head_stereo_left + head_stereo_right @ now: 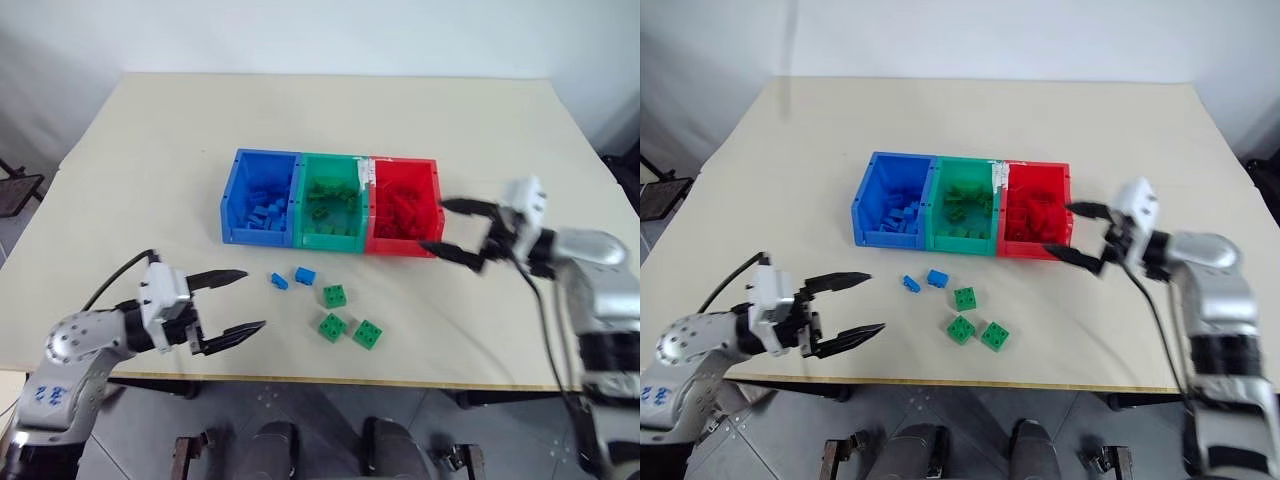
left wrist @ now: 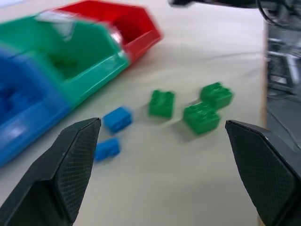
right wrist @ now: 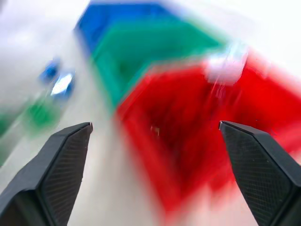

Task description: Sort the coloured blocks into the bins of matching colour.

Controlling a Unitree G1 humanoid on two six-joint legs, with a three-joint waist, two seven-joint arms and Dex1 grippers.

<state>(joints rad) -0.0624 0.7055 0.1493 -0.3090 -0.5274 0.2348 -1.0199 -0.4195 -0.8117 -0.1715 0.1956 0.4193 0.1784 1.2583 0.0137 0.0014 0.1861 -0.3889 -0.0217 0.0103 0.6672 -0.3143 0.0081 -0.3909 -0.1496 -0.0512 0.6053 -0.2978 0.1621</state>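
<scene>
1. Left gripper (image 1: 232, 302): nearest the camera, above the near left part of the table, fingers spread wide with nothing between them, pointing toward the loose blocks.
2. Green blocks, three: lying loose on the table in front of the bins, close together. One (image 1: 335, 295) sits nearest the bins; the other two (image 1: 332, 326) (image 1: 367, 334) lie side by side nearer the table's front edge.
3. Blue blocks, two: smaller, lying just to the left of the green ones. One (image 1: 305, 275) is closer to the bins, the other (image 1: 279, 282) just beside it on its left.
4. Bins, three, joined in a row near the middle of the table: blue bin (image 1: 236, 195) on the left, green bin (image 1: 330, 240) in the middle, red bin (image 1: 400, 246) on the right. Each holds a heap of blocks of its own colour. A white label shows on the rim between green and red.
5. Right gripper (image 1: 446, 226): at the red bin's right-hand end, fingers wide apart and holding nothing, pointing at that bin. One finger reaches toward the bin's rim, the other lies by its near right corner.
6. Table (image 1: 150, 160): pale beige top, bearing all of the above.
</scene>
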